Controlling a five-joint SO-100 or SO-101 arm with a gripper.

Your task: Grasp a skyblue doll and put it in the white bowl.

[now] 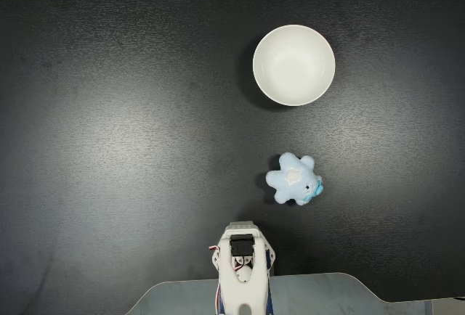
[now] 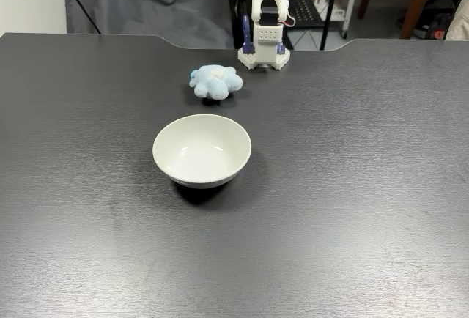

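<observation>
Hand: empty, open or closed cannot be told, arm [image 1: 243, 271] folded at counter [image 1: 109, 112] edge; skyblue doll [image 1: 294, 178] at 6 o'clock of white bowl [image 1: 294, 65], apart; side-on fixed view adds bowl's depth [image 2: 202, 149], doll's flat profile [image 2: 215, 81].

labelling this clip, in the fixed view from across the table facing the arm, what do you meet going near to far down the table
white bowl → skyblue doll → white base of the arm at the far edge of the dark table
</observation>
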